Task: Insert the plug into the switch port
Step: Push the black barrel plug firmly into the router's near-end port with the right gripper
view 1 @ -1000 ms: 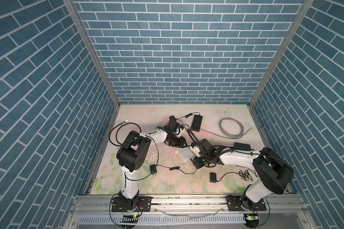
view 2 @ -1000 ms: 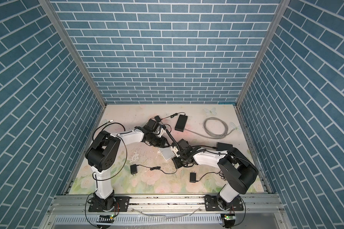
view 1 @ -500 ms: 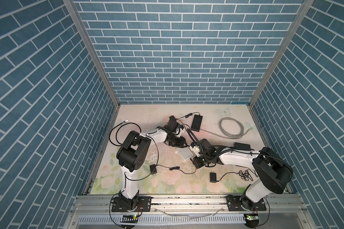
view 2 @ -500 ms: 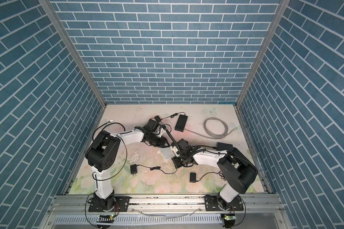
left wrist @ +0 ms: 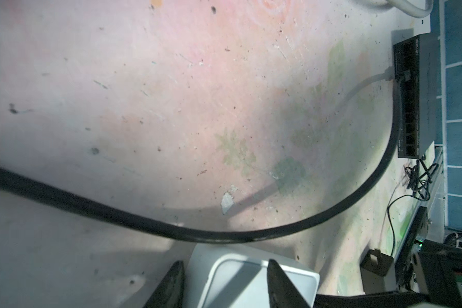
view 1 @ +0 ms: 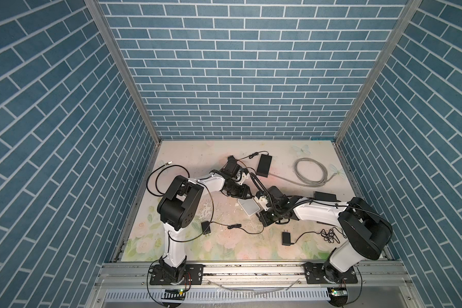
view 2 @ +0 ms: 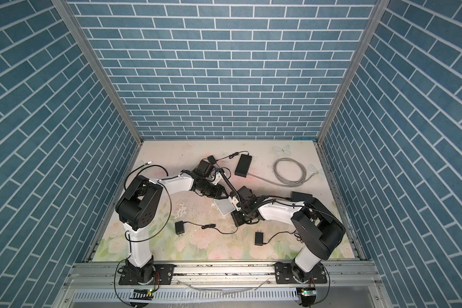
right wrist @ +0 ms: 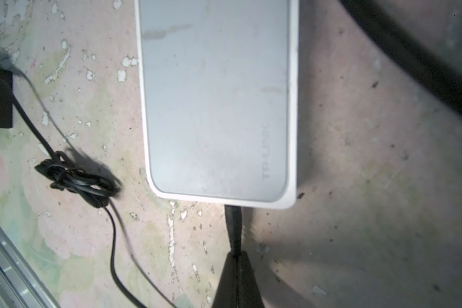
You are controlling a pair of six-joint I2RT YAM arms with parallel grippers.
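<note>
The white switch (view 1: 248,209) (view 2: 224,208) lies mid-table between both arms. My left gripper (left wrist: 226,262) (view 1: 247,197) grips one end of it: one finger (left wrist: 171,282) runs along its side and the other (left wrist: 280,282) shows across its top face. At the opposite end my right gripper (right wrist: 235,256) (view 1: 261,214) is shut on the thin black plug (right wrist: 234,226). The plug's tip meets the switch's (right wrist: 216,106) end edge; the port itself is hidden.
A black switch (left wrist: 411,98) with a black cable plugged in sits at the right. A black power brick (view 1: 264,165) and a grey cable coil (view 1: 311,172) lie at the back. Two black adapters (view 1: 205,228) (view 1: 286,238) and a tied cord bundle (right wrist: 75,181) lie in front.
</note>
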